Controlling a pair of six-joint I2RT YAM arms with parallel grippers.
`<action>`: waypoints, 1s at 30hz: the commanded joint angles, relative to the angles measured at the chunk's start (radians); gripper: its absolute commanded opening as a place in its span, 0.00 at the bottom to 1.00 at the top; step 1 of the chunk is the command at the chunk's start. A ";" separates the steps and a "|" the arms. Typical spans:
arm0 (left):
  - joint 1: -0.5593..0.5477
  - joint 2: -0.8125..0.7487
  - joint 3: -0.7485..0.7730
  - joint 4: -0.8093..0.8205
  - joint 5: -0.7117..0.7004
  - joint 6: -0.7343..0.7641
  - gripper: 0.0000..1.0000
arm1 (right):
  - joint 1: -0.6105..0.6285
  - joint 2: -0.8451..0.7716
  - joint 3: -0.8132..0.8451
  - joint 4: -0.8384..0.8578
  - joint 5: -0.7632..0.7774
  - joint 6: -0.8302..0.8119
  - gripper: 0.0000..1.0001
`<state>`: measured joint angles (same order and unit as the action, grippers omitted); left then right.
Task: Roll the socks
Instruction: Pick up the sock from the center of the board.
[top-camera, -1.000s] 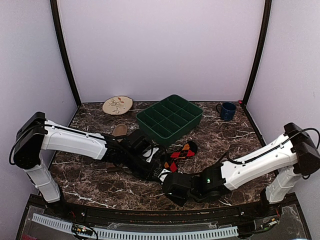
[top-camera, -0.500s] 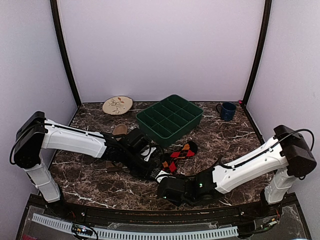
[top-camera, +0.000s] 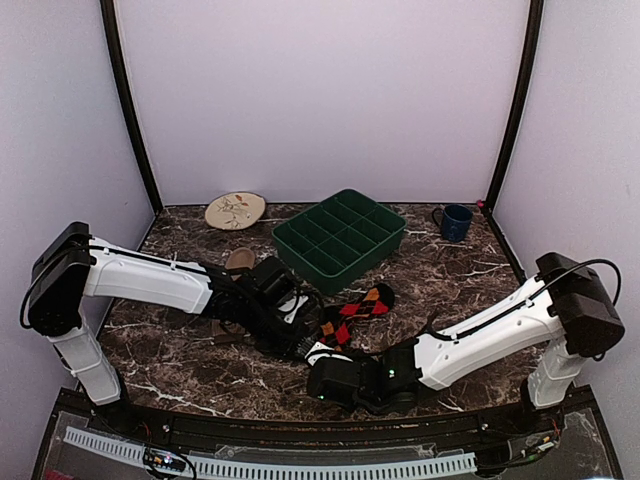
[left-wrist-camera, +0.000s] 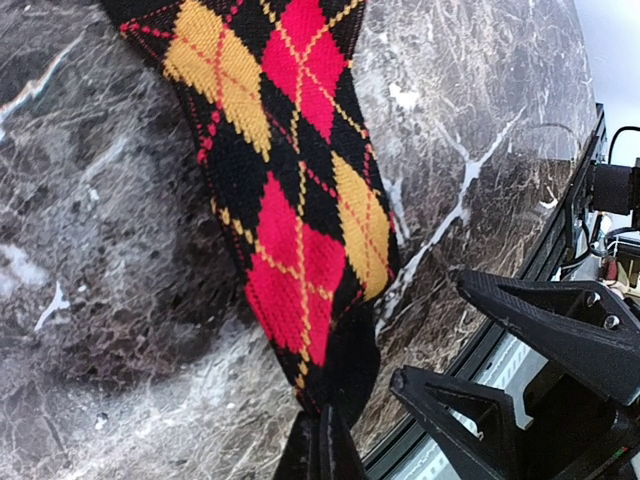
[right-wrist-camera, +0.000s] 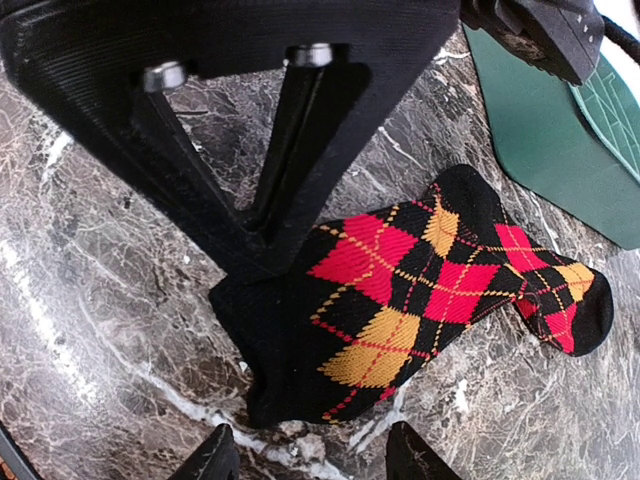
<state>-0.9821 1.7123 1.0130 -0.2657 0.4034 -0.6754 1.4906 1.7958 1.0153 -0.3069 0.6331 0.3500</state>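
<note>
Here, argyle sock (left-wrist-camera: 292, 262), pinched by left end effector (left-wrist-camera: 323, 445)

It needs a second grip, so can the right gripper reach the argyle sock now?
Probably yes: the right gripper is open right beside the sock, nothing between; the left gripper pinches one end.

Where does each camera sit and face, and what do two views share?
Top: above and behind, facing down on the table; left arm and right arm show.
Left wrist: on the left arm, facing along the argyle sock; left gripper shut on its end.
Right wrist: on the right arm, facing the argyle sock; right gripper open at the bottom edge.
Shared: both wrist views show that sock and the other gripper.
</note>
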 joint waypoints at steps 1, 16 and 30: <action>-0.030 -0.035 0.029 0.077 0.065 -0.009 0.00 | 0.004 0.036 0.061 0.095 -0.034 -0.061 0.52; -0.030 -0.022 0.040 0.092 0.080 -0.008 0.00 | 0.023 0.064 0.119 0.094 -0.067 -0.085 0.64; -0.029 -0.044 0.035 0.110 0.118 -0.020 0.00 | 0.038 0.026 0.080 0.150 -0.065 -0.063 0.63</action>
<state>-0.9722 1.7130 1.0130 -0.3500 0.4103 -0.6498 1.5063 1.8416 1.0760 -0.3557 0.6289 0.3481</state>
